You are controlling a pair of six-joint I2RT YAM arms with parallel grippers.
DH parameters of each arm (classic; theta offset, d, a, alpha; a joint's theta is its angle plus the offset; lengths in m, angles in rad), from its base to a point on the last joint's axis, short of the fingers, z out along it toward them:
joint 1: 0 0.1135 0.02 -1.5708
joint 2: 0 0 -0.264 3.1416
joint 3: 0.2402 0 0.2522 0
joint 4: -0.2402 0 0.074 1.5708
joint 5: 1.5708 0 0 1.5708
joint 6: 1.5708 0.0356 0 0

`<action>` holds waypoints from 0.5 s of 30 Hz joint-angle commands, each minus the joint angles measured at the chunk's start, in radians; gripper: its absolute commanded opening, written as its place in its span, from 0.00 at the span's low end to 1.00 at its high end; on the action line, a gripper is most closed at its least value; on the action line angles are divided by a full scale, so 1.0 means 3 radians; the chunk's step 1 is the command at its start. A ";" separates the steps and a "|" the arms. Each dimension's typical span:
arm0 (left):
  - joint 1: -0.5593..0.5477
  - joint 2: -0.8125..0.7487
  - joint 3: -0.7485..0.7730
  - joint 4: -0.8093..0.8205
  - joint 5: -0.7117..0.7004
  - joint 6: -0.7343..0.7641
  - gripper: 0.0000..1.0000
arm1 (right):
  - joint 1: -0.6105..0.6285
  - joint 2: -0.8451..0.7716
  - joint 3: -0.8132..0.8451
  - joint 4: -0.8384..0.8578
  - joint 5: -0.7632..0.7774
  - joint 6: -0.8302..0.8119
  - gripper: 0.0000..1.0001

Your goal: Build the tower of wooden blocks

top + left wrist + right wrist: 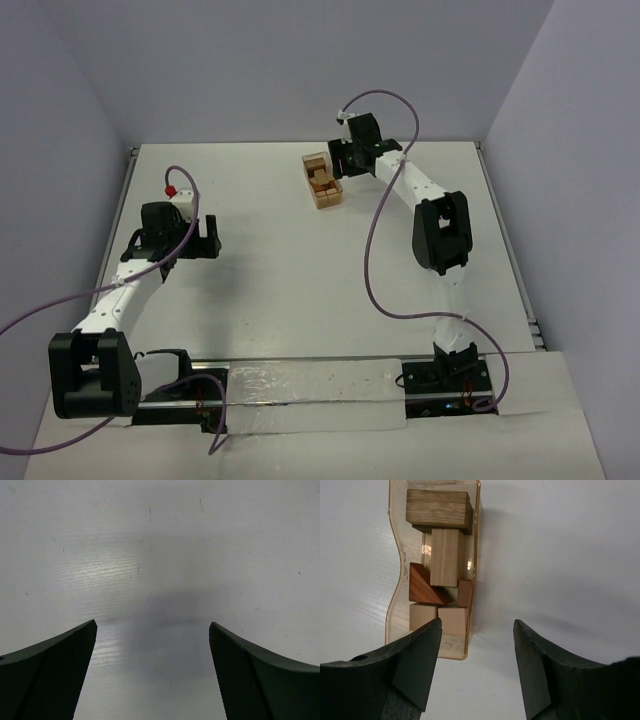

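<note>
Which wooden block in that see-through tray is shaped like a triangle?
The reddish-brown wooden wedge, with one sloping face; the rest, like the long pale wooden block, are square-cornered.

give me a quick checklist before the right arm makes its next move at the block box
1. right gripper jaws apart: ok
2. block box centred between the jaws: not ok, it sits to the left and only its near right corner is in the gap
3. blocks reachable from above: ok, the box is open-topped
4. tower started: not ok, every visible block lies in the box
5. gripper touching the box wall: cannot tell
6. left gripper open and holding nothing: ok
</note>
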State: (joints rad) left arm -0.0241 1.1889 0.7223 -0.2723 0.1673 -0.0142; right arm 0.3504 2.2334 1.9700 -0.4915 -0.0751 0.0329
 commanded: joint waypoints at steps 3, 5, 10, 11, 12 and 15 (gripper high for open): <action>-0.0027 0.0009 0.0141 0.0120 -0.0006 -0.0040 0.99 | 0.0107 0.0199 0.0296 -0.0094 0.0119 -0.0039 0.65; -0.0030 0.0041 0.0154 0.0120 -0.0014 -0.0048 0.99 | 0.0119 0.0266 0.0345 -0.0128 0.0186 -0.0040 0.64; -0.0072 0.0021 0.0180 0.0099 0.0031 -0.0050 0.99 | 0.0120 0.0357 0.0411 -0.0156 0.0289 -0.0048 0.57; -0.0092 0.0020 0.0180 0.0100 0.0030 -0.0050 0.99 | 0.0121 0.0358 0.0423 -0.0156 0.0334 -0.0048 0.57; -0.0117 0.0001 0.0175 0.0109 0.0021 -0.0045 0.99 | 0.0116 0.0387 0.0457 -0.0166 0.0356 -0.0048 0.56; -0.0152 0.0000 0.0167 0.0120 -0.0020 -0.0040 0.99 | 0.0118 0.0475 0.0525 -0.0200 0.0406 -0.0051 0.55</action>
State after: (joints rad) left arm -0.0525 1.2011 0.7257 -0.2722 0.1673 -0.0189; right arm 0.3836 2.3478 2.0509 -0.5430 -0.0008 0.0240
